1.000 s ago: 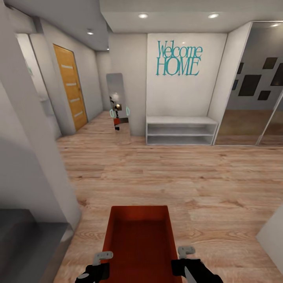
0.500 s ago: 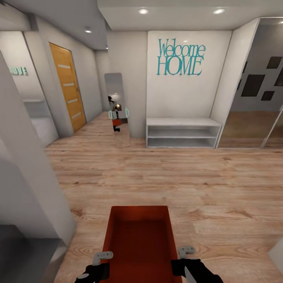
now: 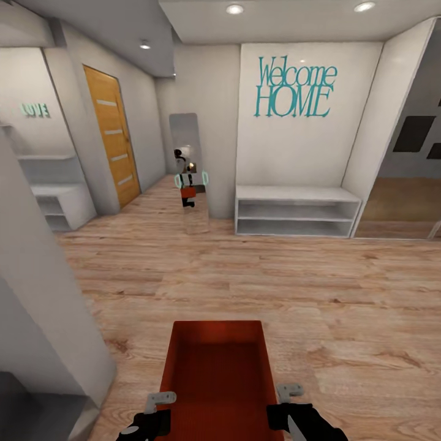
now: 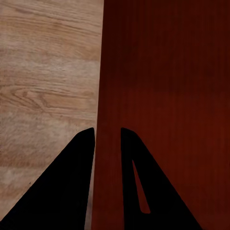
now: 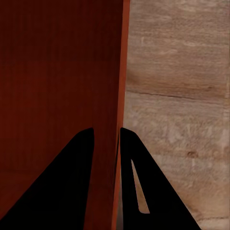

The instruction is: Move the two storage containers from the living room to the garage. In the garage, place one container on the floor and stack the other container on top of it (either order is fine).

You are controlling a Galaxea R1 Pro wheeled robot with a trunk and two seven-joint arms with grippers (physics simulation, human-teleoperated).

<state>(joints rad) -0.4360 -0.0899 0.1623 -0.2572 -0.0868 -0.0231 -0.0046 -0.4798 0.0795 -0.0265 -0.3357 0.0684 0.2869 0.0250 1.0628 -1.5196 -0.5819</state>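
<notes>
- Left hand (image 3: pixel 160 399) and right hand (image 3: pixel 290 391) each pinch a side wall of the storage container (image 3: pixel 217 367).
- Thin-wall grips could slip in transit.
- Wall corner (image 3: pixel 92 361) close; may clip it.

Recessed ceiling spots (image 3: pixel 234 9) light the hall evenly; walls bow at edges, wrist views perhaps slightly soft.

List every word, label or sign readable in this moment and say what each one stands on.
"Welcome HOME": teal lettering on the white wall above the low white shelf unit.
"LOVE": small teal lettering on the pale wall at the left, above a white shelf; blurred but legible.
No text on the storage container.
</notes>
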